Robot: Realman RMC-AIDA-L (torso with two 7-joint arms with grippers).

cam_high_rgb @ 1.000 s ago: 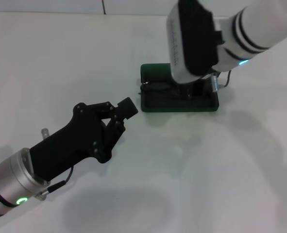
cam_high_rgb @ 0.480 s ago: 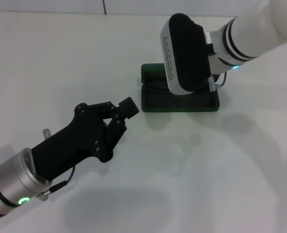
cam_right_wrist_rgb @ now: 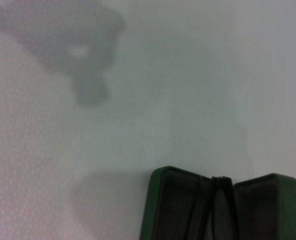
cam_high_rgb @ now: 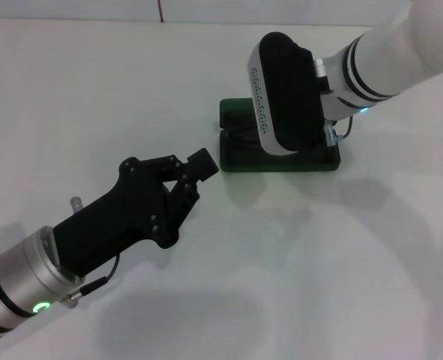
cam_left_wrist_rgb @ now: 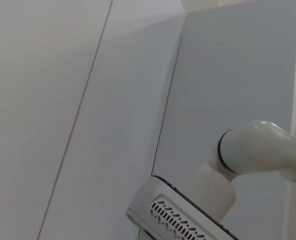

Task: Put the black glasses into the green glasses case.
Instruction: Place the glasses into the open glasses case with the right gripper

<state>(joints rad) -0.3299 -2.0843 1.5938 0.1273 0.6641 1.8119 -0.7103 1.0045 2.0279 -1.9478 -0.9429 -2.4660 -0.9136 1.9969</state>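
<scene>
The green glasses case lies open on the white table; the right wrist view shows both of its dark halves. A thin black line in the case's left part may be the black glasses; the rest is hidden behind my right arm. My right gripper is hidden under its wrist housing, which hangs over the case. My left gripper is shut and empty, just off the case's left end, apart from it.
The white table stretches around the case, with a back wall edge at the top. The left wrist view looks up at grey wall panels and my right arm.
My right wrist has swung and tilted over the case, leaving less of the case's left part in sight. My left gripper has crept slightly toward the case.
</scene>
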